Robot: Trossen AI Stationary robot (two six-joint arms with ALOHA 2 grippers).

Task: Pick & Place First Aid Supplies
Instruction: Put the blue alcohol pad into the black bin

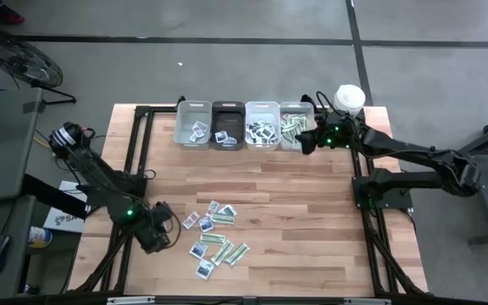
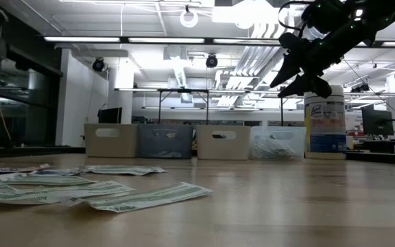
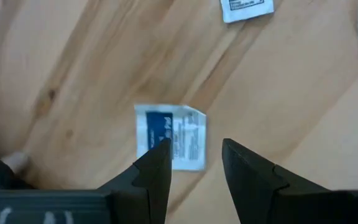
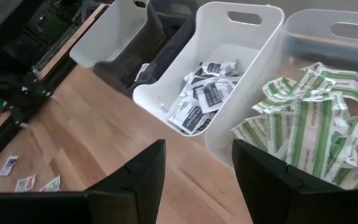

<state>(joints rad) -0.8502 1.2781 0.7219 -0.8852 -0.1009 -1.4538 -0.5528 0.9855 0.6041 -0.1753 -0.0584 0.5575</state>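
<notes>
The first aid supplies are small flat packets. A loose cluster (image 1: 214, 233) of green-and-white strips and white-and-blue squares lies flat on the wooden table near its front. My left gripper (image 1: 155, 237) points down just left of that cluster, open. Below it a white-and-blue packet (image 3: 169, 137) lies on the wood, partly behind one fingertip (image 3: 157, 158); I see no touch. My right gripper (image 4: 197, 180) hangs open in the air at the far right. It is above the near wall of the bin of green strips (image 4: 309, 130), with nothing between its fingers.
Four small bins stand in a row at the far edge: a white one (image 1: 193, 124), a dark one (image 1: 228, 125), a white one (image 1: 262, 125) with dark-marked packets, and the strip bin (image 1: 296, 125). A tall white canister (image 1: 349, 97) stands right of them. Bare wood lies between the bins and the cluster.
</notes>
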